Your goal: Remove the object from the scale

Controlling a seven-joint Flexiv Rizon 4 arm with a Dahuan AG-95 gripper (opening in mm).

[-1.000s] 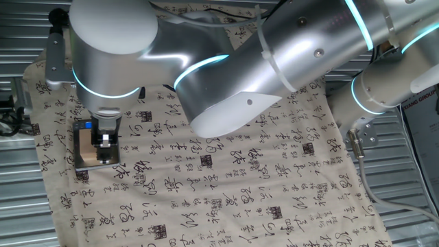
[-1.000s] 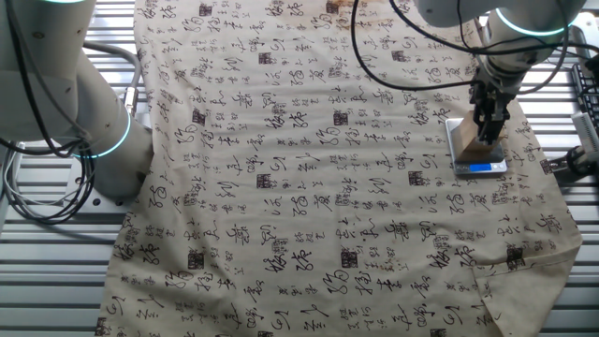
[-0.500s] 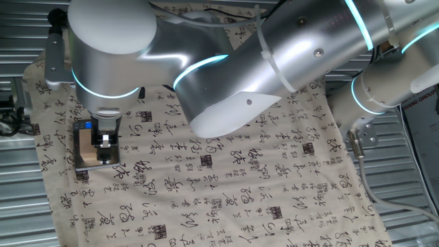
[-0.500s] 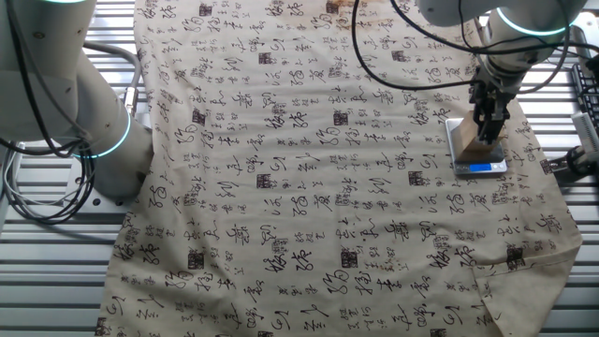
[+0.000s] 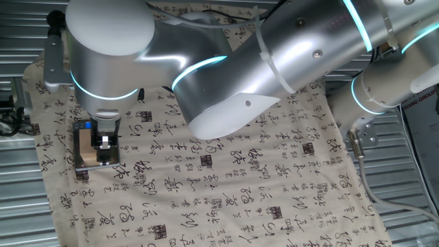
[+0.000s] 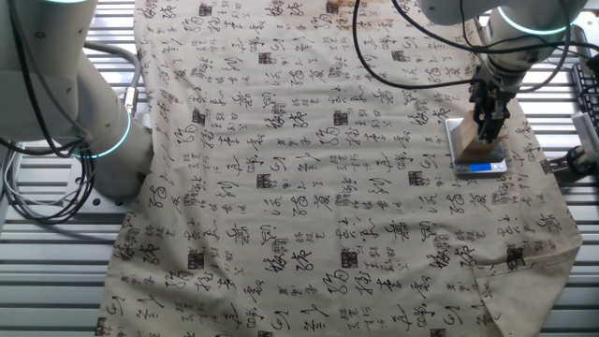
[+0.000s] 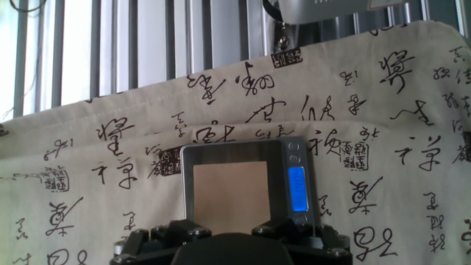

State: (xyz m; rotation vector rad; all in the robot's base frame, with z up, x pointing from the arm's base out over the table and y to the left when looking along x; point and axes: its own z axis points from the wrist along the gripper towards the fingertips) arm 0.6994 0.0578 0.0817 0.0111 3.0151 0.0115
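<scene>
The scale (image 5: 91,159) is a small dark flat rectangle with a blue lit display (image 5: 85,126), lying on the printed cloth at the left. The tan wooden block (image 5: 85,143) lies flat on its platform. My gripper (image 5: 104,143) hangs straight over the block, with its fingers pointing down. In the other fixed view the gripper (image 6: 487,129) stands over the block (image 6: 476,152) and the scale (image 6: 461,140). In the hand view the block (image 7: 229,193) fills most of the scale (image 7: 188,193). The dark fingers (image 7: 171,234) stand apart at the bottom edge, with nothing held.
A beige cloth with black calligraphy (image 6: 299,168) covers the slatted metal table (image 6: 56,271). The arm's large silver links (image 5: 274,62) reach over the cloth's middle. A second robot base (image 6: 89,112) stands at the cloth's right edge. Cables (image 6: 412,56) hang near the scale.
The arm's upper part has shifted very slightly to the left. The gripper, block and scale look unchanged.
</scene>
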